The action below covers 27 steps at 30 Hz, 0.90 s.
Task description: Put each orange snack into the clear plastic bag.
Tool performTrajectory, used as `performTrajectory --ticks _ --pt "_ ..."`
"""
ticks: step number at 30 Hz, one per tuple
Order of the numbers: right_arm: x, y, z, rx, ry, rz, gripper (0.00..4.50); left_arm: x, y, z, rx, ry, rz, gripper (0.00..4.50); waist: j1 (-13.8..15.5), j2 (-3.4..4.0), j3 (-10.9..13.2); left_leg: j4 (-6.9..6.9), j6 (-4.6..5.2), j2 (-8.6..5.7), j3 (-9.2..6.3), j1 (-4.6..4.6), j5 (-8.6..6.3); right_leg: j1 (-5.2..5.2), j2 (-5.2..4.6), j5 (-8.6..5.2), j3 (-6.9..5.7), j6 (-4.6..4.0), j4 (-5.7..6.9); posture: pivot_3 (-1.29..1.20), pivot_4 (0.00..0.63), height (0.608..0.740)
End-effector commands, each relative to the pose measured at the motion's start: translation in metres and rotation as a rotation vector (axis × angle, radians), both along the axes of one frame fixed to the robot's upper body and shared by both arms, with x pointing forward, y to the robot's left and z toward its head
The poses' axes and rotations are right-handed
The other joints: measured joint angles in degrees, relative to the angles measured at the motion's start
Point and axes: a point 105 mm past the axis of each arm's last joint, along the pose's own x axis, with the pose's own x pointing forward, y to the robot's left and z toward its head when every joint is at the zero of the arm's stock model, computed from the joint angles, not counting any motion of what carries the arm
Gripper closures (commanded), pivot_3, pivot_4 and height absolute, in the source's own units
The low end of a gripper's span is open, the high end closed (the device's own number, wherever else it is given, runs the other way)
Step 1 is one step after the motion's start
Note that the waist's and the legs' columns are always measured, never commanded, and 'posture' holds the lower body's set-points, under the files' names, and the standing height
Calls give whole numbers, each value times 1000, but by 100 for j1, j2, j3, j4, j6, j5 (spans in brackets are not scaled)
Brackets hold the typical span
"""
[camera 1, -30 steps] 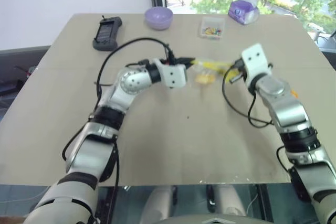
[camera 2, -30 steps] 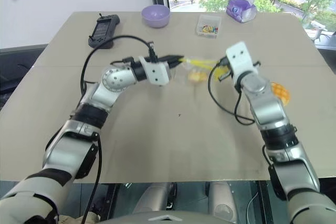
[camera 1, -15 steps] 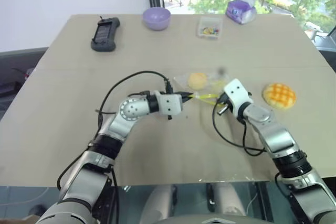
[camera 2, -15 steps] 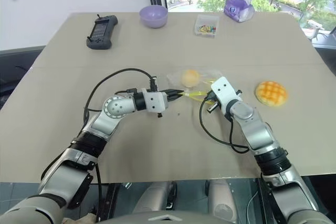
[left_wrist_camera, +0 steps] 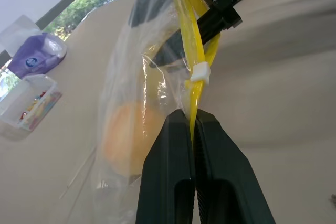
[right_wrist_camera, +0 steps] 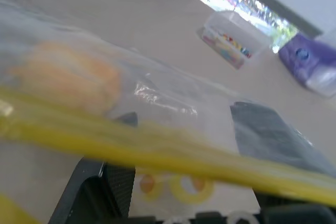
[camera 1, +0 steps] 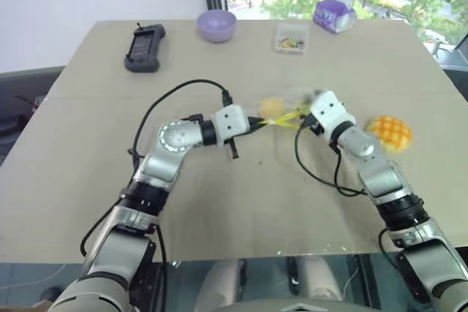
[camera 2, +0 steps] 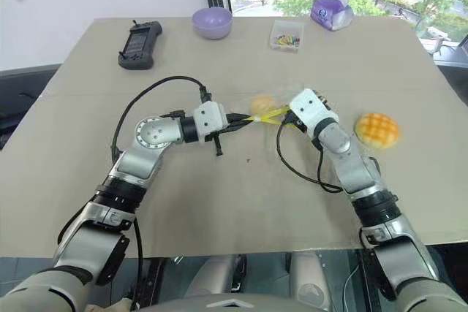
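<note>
From the head, the clear plastic bag (camera 1: 281, 111) hangs between the two arms over the middle of the table (camera 1: 88, 180). The smaller orange snack (camera 1: 272, 107) sits inside it, so I'd call that half done. The grid-topped bun (camera 1: 389, 131) lies bare on the table beside the right forearm, well outside the bag (that one is left to do).

In the left wrist view, the left gripper (left_wrist_camera: 193, 121) is pressed together on the bag's yellow seal strip (left_wrist_camera: 190, 35), its fingers (left_wrist_camera: 170, 150) pinching the strip edge-on, and the smooth snack (left_wrist_camera: 128, 137) shows through the crinkled film below.

In the right wrist view, the right gripper (right_wrist_camera: 181, 195) has the yellow strip running across just in front of it. One dark finger (right_wrist_camera: 270, 129) shows behind the film, and its jaws are spread part open. The candy box (right_wrist_camera: 231, 40) and purple tissue pack (right_wrist_camera: 310, 64) stand far behind.
</note>
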Motion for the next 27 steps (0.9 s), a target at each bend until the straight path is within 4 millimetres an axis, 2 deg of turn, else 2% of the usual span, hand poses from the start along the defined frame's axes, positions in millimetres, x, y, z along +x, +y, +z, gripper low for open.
performTrajectory --ticks 1,2,7,11,14,18,22,27 --pt "-13 -1 -5 -238 -85 87 1383 14 2 22 -69 -12 70 4500 5 0 0 1 0 0 2 1 0 1 1 0 1 0 2 0 150 740" --pt "-15 -1 -8 -256 -70 107 1383 15 1 23 -74 -9 70 4500 -1 0 0 2 0 0 6 3 0 1 1 0 4 0 5 0 150 740" --pt "-17 -4 -13 -330 -81 121 39 14 -7 24 -69 -11 53 4500 -18 0 0 1 0 4 12 6 0 0 4 0 10 0 6 0 150 740" --pt "-16 -10 -10 -374 -114 96 39 17 -8 24 -68 -6 63 4500 2 0 0 1 0 4 12 5 0 0 4 0 10 0 6 0 150 740" --pt "-24 -16 -4 -367 -110 112 39 25 -3 22 -65 9 115 4500 28 -1 0 1 0 4 9 4 0 0 3 0 9 0 4 0 150 740" --pt "-44 -25 17 -124 -43 131 39 33 1 21 -81 31 165 4500 45 -1 1 1 1 3 10 2 0 1 3 0 9 1 1 0 150 740" --pt "-57 -60 32 66 -10 19 39 36 1 23 -94 27 175 4500 64 -2 1 2 2 4 9 1 -1 2 3 2 9 4 1 0 150 740" --pt "-60 -131 20 205 63 -294 39 37 -1 28 -124 26 173 4500 157 -3 0 3 3 4 11 7 -2 7 4 3 10 5 2 0 150 740"
